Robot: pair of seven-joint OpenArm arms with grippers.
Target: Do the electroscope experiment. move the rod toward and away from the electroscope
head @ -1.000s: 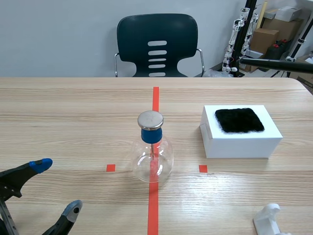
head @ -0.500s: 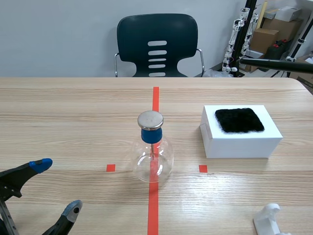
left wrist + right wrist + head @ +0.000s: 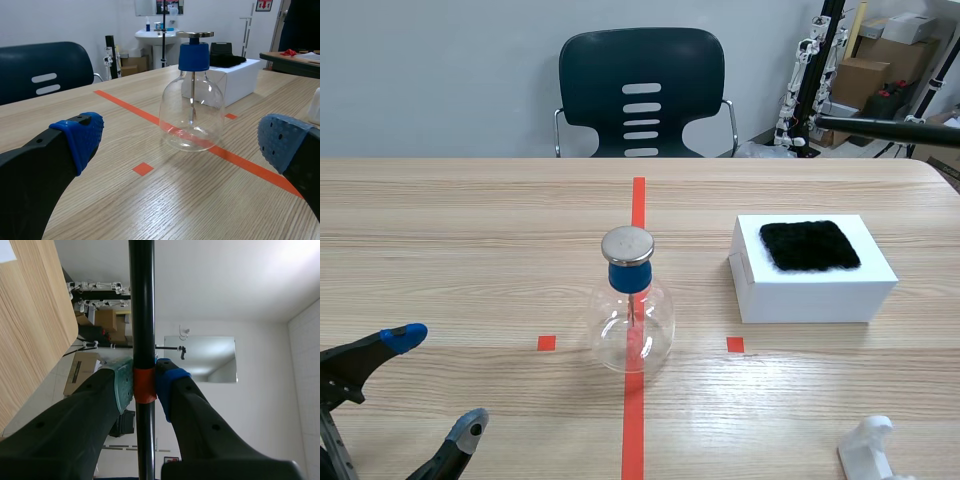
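Note:
The electroscope (image 3: 632, 310), a clear glass flask with a blue stopper and a round metal cap, stands on the red tape line at the table's middle. In the left wrist view the electroscope (image 3: 192, 100) stands ahead of my open left gripper (image 3: 182, 140). In the scene view that left gripper (image 3: 437, 383) sits low at the near left, empty. My right gripper (image 3: 145, 385) is shut on the black rod (image 3: 141, 300) at an orange-red band. In the scene view the rod (image 3: 880, 129) pokes in from the right edge, high above the table's far right, well away from the flask.
A white box (image 3: 810, 290) topped with a black fur pad (image 3: 810, 245) lies right of the flask. A white plastic stand (image 3: 870, 445) sits at the near right. A dark chair (image 3: 640, 90) stands behind the table's far edge.
The rod's tip has shifted very slightly up and to the right. The left gripper and the flask have not moved.

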